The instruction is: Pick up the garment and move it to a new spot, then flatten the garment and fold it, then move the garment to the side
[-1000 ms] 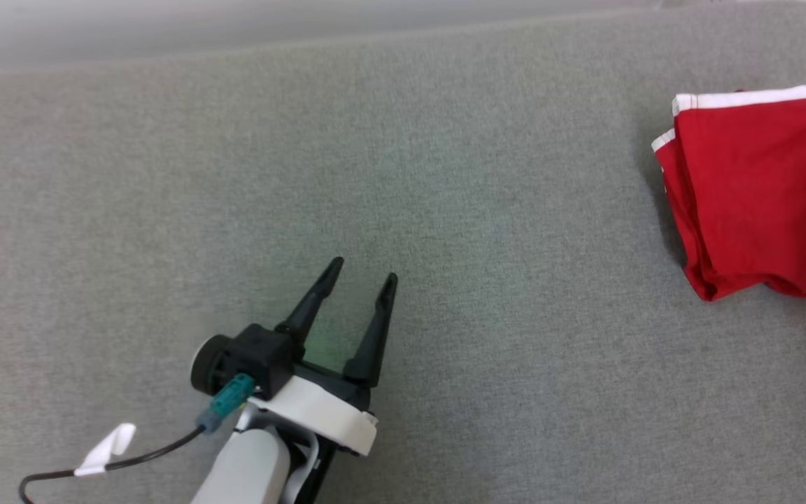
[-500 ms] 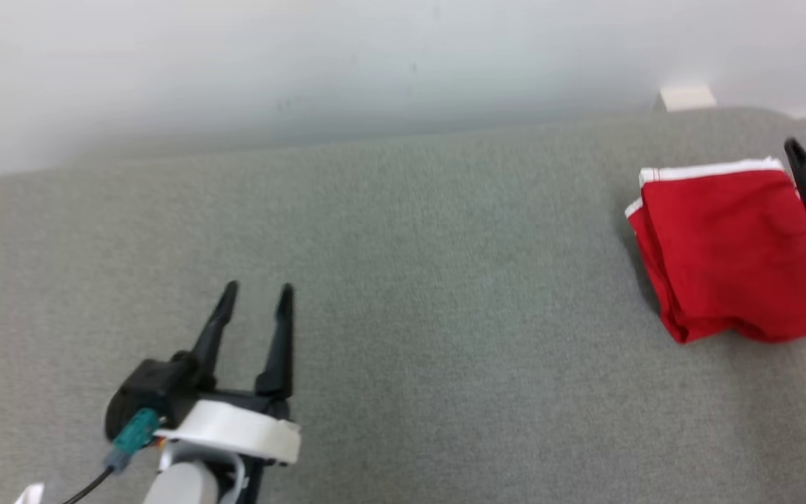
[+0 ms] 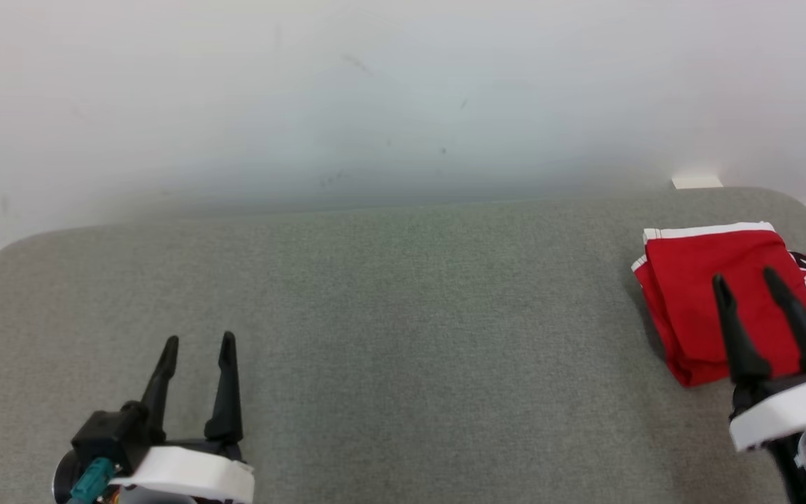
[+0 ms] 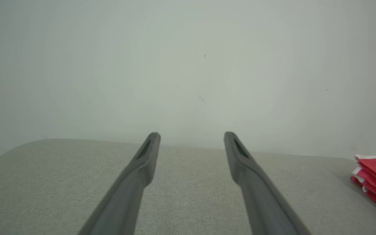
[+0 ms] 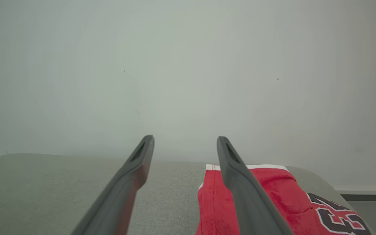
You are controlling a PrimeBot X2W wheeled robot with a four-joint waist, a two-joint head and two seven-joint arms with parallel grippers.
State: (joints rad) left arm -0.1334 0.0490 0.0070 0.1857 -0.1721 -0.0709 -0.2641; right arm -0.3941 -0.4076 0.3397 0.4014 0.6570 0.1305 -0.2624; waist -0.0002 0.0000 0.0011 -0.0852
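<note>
- Grey tabletop [image 3: 410, 315], head view: the camera has tilted up; folded red garment [image 3: 697, 294] lies at the right edge, right gripper [image 3: 744, 275] now above it, left gripper [image 3: 199, 338] well apart.
- Left wrist view: jaws apart, empty.
- Right wrist view: jaws apart, empty; folding and moving aside look done.
</note>
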